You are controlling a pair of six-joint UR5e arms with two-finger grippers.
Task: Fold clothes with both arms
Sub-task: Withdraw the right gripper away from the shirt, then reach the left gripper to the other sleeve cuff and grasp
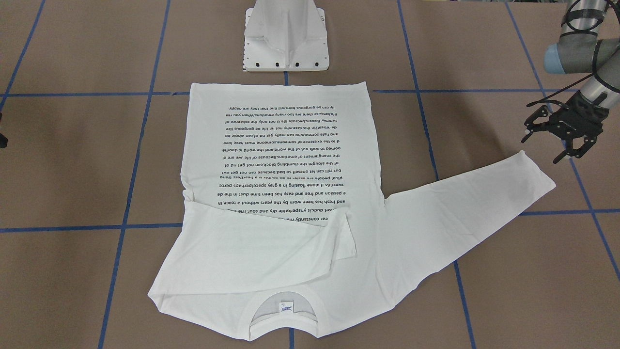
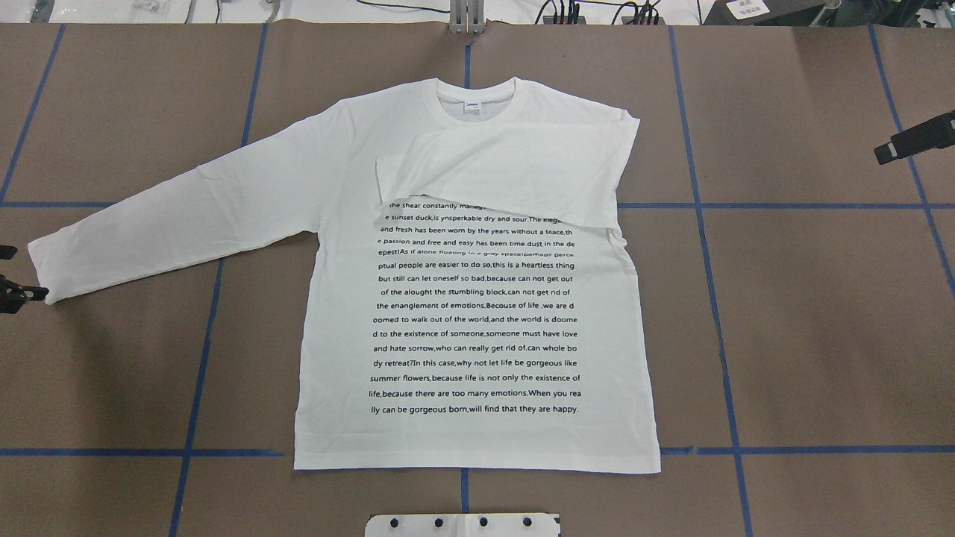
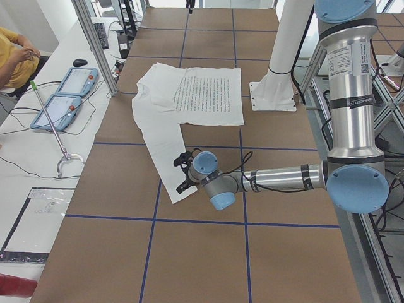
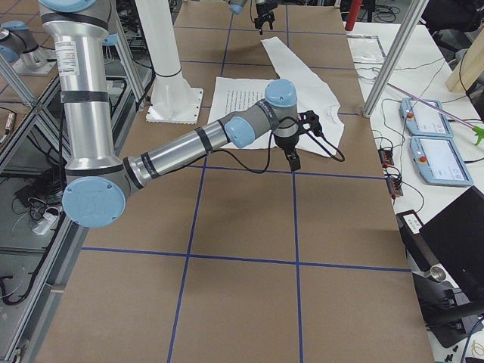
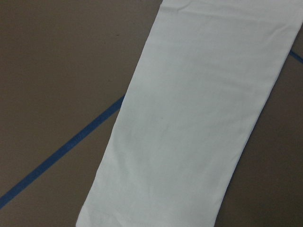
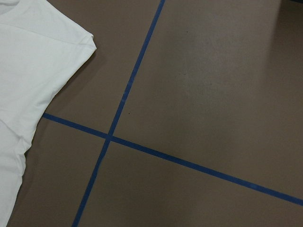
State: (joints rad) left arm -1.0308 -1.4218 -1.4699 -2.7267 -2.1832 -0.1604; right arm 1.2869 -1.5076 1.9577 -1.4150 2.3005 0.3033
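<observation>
Blue tape (image 2: 783, 205) grids the brown table (image 2: 821, 335); two tablets (image 3: 77, 82) (perhaps teach pendants) lie alongside.

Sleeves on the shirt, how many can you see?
2. One sleeve lies stretched out flat, its cuff near the left tool; the other sleeve is folded across the shirt, covering the top text lines.

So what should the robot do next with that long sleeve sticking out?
Probably lower the left end effector onto the cuff and pinch it. That sleeve lies stretched out flat, while the other sleeve is already folded across the shirt. The end effector is open, right beside the cuff.
</observation>
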